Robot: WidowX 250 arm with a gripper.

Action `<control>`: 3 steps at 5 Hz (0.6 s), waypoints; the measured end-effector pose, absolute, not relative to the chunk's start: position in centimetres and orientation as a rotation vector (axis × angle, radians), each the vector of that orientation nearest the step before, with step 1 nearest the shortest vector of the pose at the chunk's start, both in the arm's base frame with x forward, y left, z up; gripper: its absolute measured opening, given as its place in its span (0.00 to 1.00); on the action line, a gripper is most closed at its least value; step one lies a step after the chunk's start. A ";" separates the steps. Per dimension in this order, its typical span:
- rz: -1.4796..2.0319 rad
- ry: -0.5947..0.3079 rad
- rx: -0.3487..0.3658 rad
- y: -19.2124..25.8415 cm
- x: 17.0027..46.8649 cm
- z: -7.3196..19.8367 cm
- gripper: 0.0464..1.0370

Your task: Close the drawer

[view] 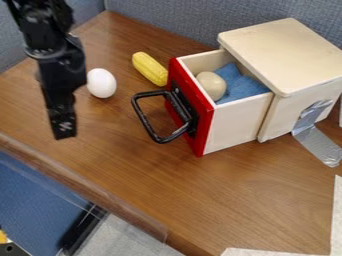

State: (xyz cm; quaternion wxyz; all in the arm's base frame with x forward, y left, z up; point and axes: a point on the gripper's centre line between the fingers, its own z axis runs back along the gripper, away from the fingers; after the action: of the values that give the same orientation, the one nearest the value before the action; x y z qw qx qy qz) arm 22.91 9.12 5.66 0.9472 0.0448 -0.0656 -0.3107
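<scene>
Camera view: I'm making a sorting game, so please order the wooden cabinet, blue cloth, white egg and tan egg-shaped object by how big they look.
1. Wooden cabinet
2. Blue cloth
3. White egg and tan egg-shaped object: too alike to rank.

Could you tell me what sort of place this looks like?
Probably an office-like or lab workspace: a wooden desktop against grey fabric partitions, with a robot arm over it.
</scene>
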 end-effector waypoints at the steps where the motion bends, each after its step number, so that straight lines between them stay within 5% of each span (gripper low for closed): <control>1: -0.654 -0.137 0.076 8.0 23.7 4.8 0.96; 3: -0.657 -0.193 0.073 6.2 26.0 3.6 0.96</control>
State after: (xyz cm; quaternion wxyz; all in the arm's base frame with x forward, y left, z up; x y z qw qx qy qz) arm 25.98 6.19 3.59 0.9414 0.0360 -0.0946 -0.3219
